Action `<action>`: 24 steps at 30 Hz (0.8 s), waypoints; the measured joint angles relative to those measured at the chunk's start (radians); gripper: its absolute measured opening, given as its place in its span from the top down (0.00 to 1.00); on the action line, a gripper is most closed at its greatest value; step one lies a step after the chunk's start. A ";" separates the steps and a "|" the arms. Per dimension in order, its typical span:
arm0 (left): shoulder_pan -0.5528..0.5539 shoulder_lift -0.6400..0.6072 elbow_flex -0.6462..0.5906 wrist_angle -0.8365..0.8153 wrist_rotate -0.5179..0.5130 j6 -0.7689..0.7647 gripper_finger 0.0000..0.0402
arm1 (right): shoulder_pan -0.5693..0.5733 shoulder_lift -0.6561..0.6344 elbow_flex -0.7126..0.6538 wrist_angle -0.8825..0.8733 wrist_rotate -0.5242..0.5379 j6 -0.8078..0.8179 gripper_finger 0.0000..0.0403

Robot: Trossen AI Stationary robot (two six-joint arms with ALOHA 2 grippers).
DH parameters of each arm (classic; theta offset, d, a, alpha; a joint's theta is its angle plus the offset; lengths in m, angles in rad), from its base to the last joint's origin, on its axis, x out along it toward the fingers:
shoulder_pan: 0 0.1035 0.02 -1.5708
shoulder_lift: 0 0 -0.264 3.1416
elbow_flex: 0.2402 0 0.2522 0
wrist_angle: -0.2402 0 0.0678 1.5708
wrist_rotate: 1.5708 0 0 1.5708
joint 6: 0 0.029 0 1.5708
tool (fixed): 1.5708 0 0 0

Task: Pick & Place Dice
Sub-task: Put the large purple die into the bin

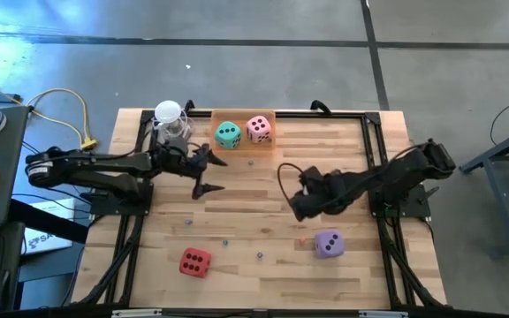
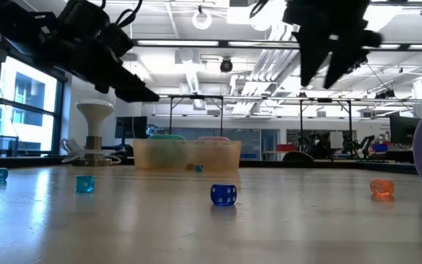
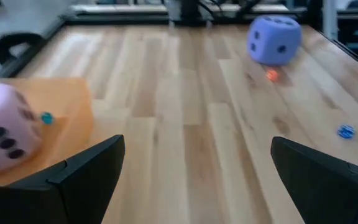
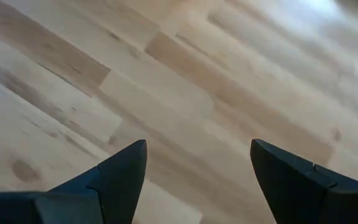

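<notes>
The teal die (image 1: 228,134) and the pink die (image 1: 258,129) sit side by side in an orange tray (image 1: 242,114) at the table's far middle. The purple die (image 1: 329,244) rests on the bare wood near the right, and the red die (image 1: 194,262) rests near the front left. My left gripper (image 1: 223,174) hovers open just in front of the tray, with the pink die (image 3: 2,127) beside one finger in its wrist view. My right gripper (image 1: 297,210) hangs open above bare wood (image 4: 191,93), left of and beyond the purple die.
A clear object with a white top (image 1: 170,119) stands left of the tray. Tiny dice lie scattered on the wood: a blue one (image 2: 223,194), an orange one (image 2: 382,188) and a teal one (image 2: 85,183). A black frame (image 1: 374,141) borders the tabletop.
</notes>
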 joint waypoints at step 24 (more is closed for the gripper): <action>-0.325 -0.002 0.000 -0.014 -0.092 -0.072 0.02 | 0.162 0.103 0.000 0.167 0.048 0.097 0.06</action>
